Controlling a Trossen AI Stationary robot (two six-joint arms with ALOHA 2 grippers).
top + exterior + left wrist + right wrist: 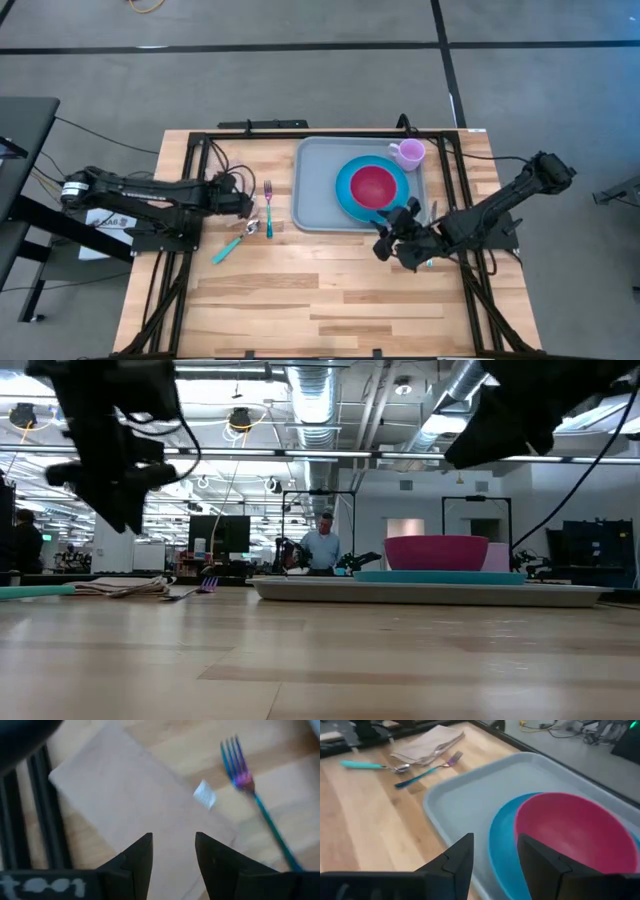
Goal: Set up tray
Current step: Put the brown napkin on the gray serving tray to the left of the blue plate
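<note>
The grey-blue tray lies flat on the wooden table, toward its far side. On the tray sits a round blue plate with a pink bowl on it, and a purple cup stands in the far right corner. Left of the tray lie a beige napkin, a fork with a teal handle, and a teal-handled spoon. My left gripper hovers open above the napkin. My right gripper is open over the tray's near right edge, beside the plate.
Black frame rails run along the table's left and right sides and its far edge. The near half of the table is bare wood. A person stands in the room far behind the table.
</note>
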